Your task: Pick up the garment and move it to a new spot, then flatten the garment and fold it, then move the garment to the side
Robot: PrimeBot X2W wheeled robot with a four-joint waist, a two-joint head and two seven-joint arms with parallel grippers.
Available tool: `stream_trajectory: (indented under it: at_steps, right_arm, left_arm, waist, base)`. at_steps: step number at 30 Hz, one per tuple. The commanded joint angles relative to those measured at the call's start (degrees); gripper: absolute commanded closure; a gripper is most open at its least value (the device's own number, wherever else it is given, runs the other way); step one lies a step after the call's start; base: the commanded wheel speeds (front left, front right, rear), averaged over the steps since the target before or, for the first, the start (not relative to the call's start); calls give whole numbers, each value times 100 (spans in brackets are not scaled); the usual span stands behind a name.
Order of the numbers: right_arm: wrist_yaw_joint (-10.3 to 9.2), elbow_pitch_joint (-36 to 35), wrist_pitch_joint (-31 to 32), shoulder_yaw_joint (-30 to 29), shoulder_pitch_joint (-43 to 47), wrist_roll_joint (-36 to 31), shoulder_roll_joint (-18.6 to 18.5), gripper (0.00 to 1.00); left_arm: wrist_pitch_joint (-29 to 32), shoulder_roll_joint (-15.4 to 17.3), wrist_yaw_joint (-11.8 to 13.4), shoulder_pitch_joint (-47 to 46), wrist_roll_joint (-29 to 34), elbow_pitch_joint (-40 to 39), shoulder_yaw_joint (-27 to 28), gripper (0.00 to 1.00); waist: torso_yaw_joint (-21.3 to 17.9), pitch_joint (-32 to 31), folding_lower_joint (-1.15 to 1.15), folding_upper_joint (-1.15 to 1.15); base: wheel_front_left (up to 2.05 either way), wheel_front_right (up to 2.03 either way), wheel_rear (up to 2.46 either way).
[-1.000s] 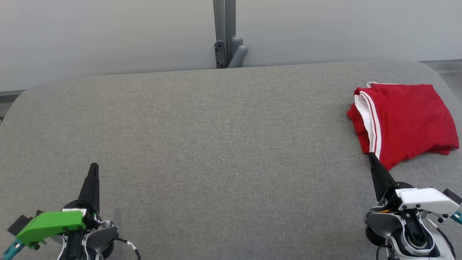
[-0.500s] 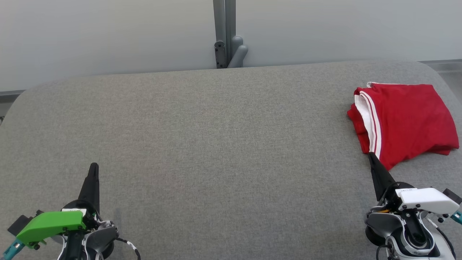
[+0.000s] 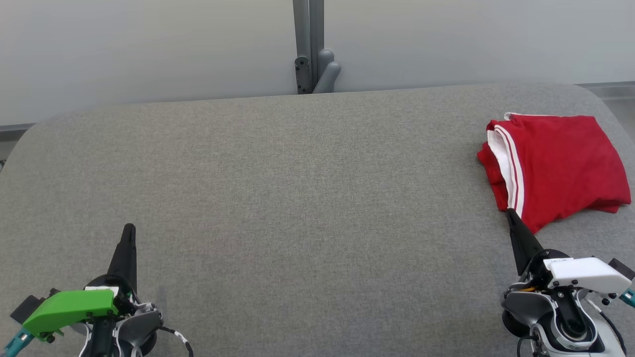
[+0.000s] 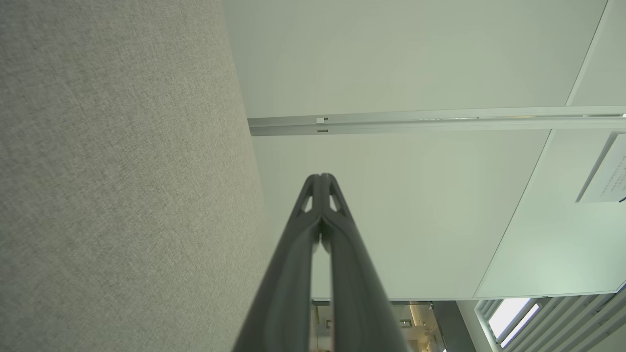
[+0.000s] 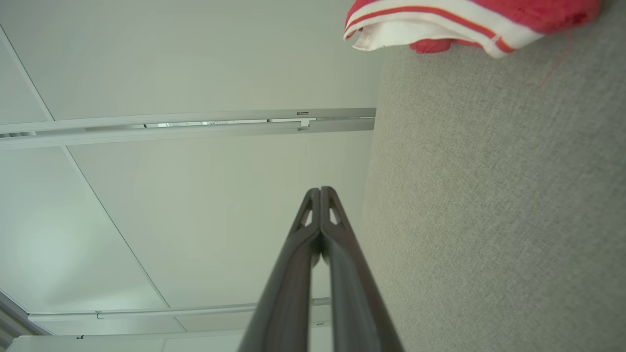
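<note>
1. Presently, the folded red garment with white striped trim (image 3: 558, 168) is located at three o'clock on the grey fabric-covered table (image 3: 297, 198).
2. The left gripper (image 3: 128, 229) is parked at seven o'clock and the right gripper (image 3: 509, 214) at five o'clock. Both sets of jaws are pressed together and empty.
3. The set-aside step is judged complete, or nearly so.
4. If further handling is required, the right jaws must be spread before the near garment corner is approached.

Garment (image 5: 469, 22) partly off-frame (right wrist view)

Office-like lab, grey fabric-covered table (image 3: 297, 198), pale partition panels (image 3: 149, 49), metal post (image 3: 307, 44)
</note>
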Motion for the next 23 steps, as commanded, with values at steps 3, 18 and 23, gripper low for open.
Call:
stream_trajectory:
  at_steps: [3, 18, 23]
  right_arm:
    - [2, -22, -3, -10, -22, 34, -28, 100]
    - [2, -22, -3, -10, -21, 34, -28, 100]
    - [2, -22, -3, -10, -21, 34, -28, 100]
  left_arm:
    - [1, 38, -39, -68, 0, -12, 27, 100]
    - [1, 38, -38, -68, 0, -13, 27, 100]
    - [1, 38, -38, -68, 0, -13, 27, 100]
  waist:
    - [0, 0, 0, 0]
    - [0, 0, 0, 0]
    - [0, 0, 0, 0]
  base:
    - [0, 0, 0]
    - [0, 0, 0]
    - [0, 0, 0]
